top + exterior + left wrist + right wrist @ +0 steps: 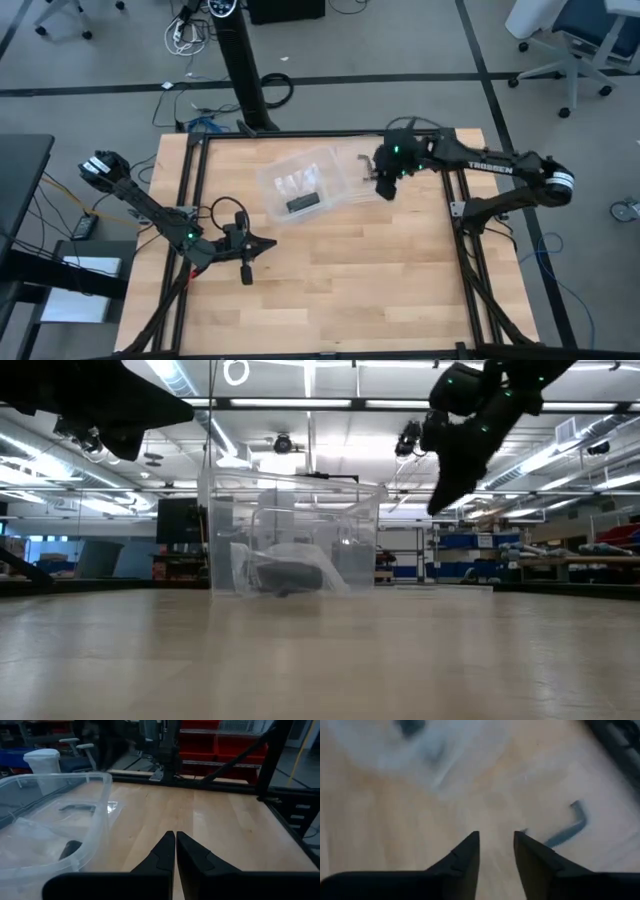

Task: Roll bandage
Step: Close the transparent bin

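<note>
Bandage (303, 202) is still inside the clear box (272, 172), a dark lump w/ crinkly plastic bag (295, 183) around it, box sitting at about 12 o'clock on the tabletop (340, 280). Lid (352, 172) lies just beside the box at its 3 o'clock.

Right claw (384, 190) hangs above the lid's far edge, fingers part open, nothing between them. Left claw (268, 243) waits at 8 o'clock of the box, pressed shut & empty.

Step in hand, prob.: get the bandage out before any rolling. To do it well: bring right claw over the box opening, not the lid; drop straight down; pinch fabric only, not the bag, else the bag comes up too. Box is light, may slide, so go slow.
</note>
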Tool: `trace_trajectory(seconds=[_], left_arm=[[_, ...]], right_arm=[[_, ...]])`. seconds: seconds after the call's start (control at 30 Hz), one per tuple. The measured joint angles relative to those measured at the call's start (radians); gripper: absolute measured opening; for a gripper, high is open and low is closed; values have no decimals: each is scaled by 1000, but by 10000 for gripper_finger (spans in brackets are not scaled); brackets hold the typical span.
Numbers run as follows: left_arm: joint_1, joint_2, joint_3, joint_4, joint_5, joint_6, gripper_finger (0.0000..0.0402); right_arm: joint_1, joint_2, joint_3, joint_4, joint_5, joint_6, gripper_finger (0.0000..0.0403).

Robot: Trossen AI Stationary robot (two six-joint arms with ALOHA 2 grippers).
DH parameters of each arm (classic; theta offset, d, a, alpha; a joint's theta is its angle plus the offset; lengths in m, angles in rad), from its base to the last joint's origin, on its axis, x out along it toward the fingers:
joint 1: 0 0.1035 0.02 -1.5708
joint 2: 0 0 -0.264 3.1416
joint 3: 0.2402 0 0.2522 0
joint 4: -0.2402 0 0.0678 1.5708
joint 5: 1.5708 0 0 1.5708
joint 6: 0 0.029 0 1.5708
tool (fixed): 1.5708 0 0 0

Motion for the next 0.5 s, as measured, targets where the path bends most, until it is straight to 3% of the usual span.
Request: trace_trajectory(seconds=[0.1,0.27,0.5], left_arm=[[1,0,0,-4,0,6,19],[2,0,0,-8,42,27,19],[1,0,0,-9,114,29,19]], right_arm=[[79,-1,-89,18,46,-23,146],[200,52,-202,89,223,-39,163],[237,183,-223,213,262,-119,148]])
